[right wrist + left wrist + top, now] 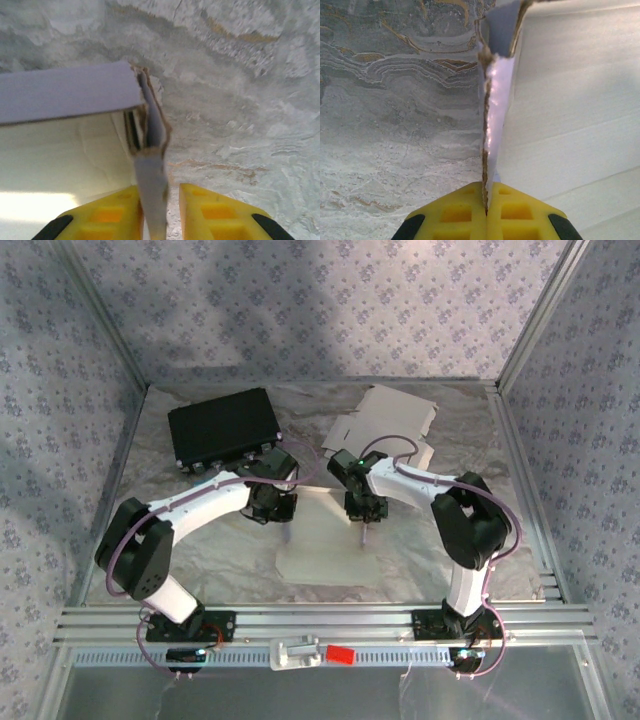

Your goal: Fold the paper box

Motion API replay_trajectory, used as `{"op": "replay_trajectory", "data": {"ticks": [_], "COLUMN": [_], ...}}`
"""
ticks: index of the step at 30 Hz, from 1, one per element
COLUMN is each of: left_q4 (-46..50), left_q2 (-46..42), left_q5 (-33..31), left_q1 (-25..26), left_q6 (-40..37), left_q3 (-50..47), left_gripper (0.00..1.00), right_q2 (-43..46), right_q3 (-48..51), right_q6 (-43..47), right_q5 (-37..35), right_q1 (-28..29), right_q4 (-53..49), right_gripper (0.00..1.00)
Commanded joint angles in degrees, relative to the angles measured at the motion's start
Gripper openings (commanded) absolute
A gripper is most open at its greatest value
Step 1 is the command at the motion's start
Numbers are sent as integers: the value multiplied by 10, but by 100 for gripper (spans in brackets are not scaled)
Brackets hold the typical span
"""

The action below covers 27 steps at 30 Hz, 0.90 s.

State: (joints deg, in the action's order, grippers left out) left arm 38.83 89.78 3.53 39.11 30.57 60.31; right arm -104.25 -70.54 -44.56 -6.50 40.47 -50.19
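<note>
The paper box (325, 540) is white cardboard, part folded, lying on the marbled table between the two arms. My left gripper (283, 515) is at the box's left side. In the left wrist view its yellow fingers (455, 212) are shut on the upright side wall (495, 110), whose brown cut edge runs straight up from the jaws. My right gripper (365, 532) is at the box's right side. There the jaws stand open around an upright grey flap (150, 185). The flap leans on the left finger (107, 215), with a clear gap to the right finger (215, 212).
A black case (223, 427) lies at the back left. Flat white cardboard sheets (385, 420) lie at the back centre. Metal posts and patterned walls close in the sides, and aluminium rails (320, 620) run along the near edge.
</note>
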Motion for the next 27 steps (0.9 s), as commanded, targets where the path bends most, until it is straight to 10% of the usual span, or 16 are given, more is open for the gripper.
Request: {"op": "replay_trajectory", "data": {"ticks": [1,14,27], "left_q4": [4,6,4], "left_q2": [-16,-19,-9], "left_q5": [-26,-32,-34], "left_q1": [-2,-2,-2], "left_q6": [9,10,18], "left_q3": [-6,-3,-9], "left_gripper": [0,0,0], "right_q2": [7,-53,-66], "right_q3": [17,-28,-62], "right_q6": [-1,-28,-16], "right_q5": [11,-70,-105], "right_q1": [0,20,54], "right_q4": [-12,-104,-123], "right_gripper": [25,0,0]}}
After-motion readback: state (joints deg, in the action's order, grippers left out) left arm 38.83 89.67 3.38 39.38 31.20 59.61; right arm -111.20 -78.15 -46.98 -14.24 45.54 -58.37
